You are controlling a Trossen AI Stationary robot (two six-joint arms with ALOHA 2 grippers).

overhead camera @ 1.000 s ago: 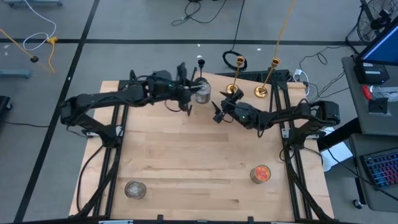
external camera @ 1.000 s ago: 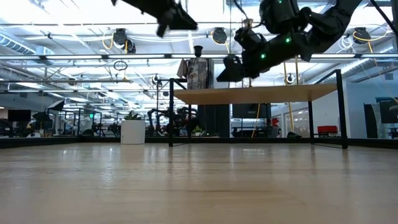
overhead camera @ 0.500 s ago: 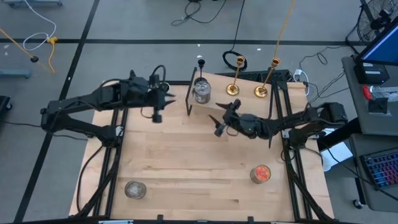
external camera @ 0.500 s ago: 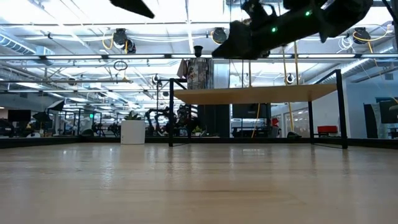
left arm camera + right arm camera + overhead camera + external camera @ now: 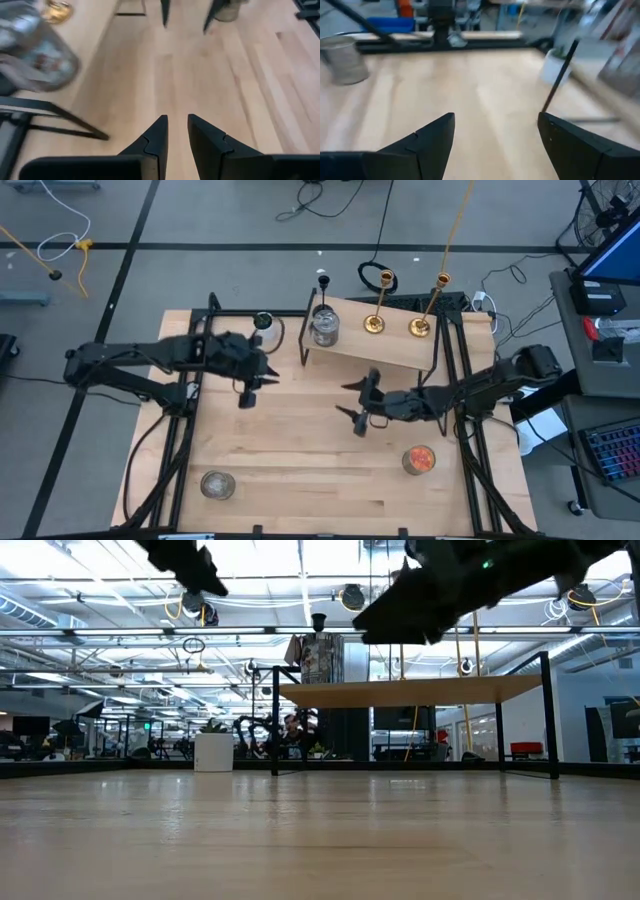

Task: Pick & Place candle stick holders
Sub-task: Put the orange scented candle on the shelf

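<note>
A raised wooden shelf [image 5: 395,345] at the table's far side carries a silvery clear-glass cup [image 5: 324,327] and two brass round-based holders [image 5: 374,325] [image 5: 419,328]. A slim black stemmed holder [image 5: 323,280] stands behind the cup. Another silvery cup [image 5: 217,484] stands at the near left and an orange-red glass cup [image 5: 419,459] at the near right, both on the table. My left gripper [image 5: 248,387] hovers left of the shelf, empty, its fingers [image 5: 177,127] a narrow gap apart. My right gripper [image 5: 358,408] hovers before the shelf, wide open [image 5: 495,125] and empty.
A small white pot with a green plant [image 5: 263,323] stands on the table left of the shelf. The shelf's black legs [image 5: 303,350] stand near both grippers. Black frame rails [image 5: 190,410] run along the table's left and right sides. Bare wood [image 5: 300,450] lies in the middle.
My left gripper has drawn back from the silvery cup on the shelf toward the table's left edge, then toward the near edge; the cup stays on the shelf. My right gripper has gone from beside the shelf toward the near edge.
</note>
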